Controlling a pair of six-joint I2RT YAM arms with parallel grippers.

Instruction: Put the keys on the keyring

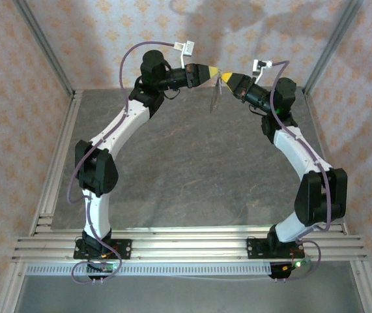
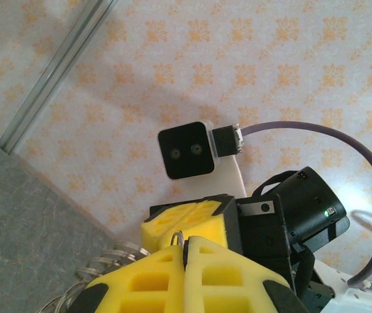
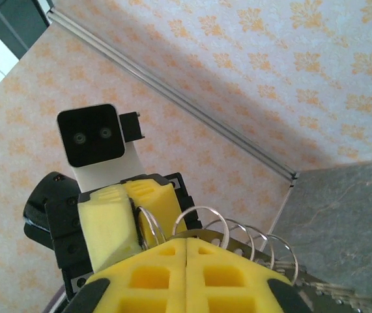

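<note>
— Where is the keyring (image 3: 206,223) held?

— It is carried in the air between the two grippers, which are raised tip to tip above the middle of the far edge of the table (image 1: 172,163). Nothing is rested on the table itself.

— How are the fingers set?

— The left gripper (image 1: 210,69) is closed. In its wrist view the yellow fingers (image 2: 153,280) are pressed together, and a small wire loop is seen pinched at their seam. The right gripper (image 1: 225,77) is closed too, its fingers (image 3: 146,280) shut flat against each other. Whether a wire is caught between them cannot be told, since the loops are hidden behind the fingertips there.

— Which way is the ring laid?

— From the right wrist, a row of silvery wire loops is seen running from the left gripper's pads, across just beyond the right fingertips, and on toward the table side. The long axis is therefore judged to lie crosswise to the right fingers rather than in line with them. Flat grey toothed pieces (image 3: 329,292) are hung at the far end of that row. Keys are seen among them.

— Which arm is nearer?

— Neither is favoured: both tips are met at the ring. The coming move is judged to turn on one loop being kept fixed by the left gripper while the other end is worked by the right.
</note>
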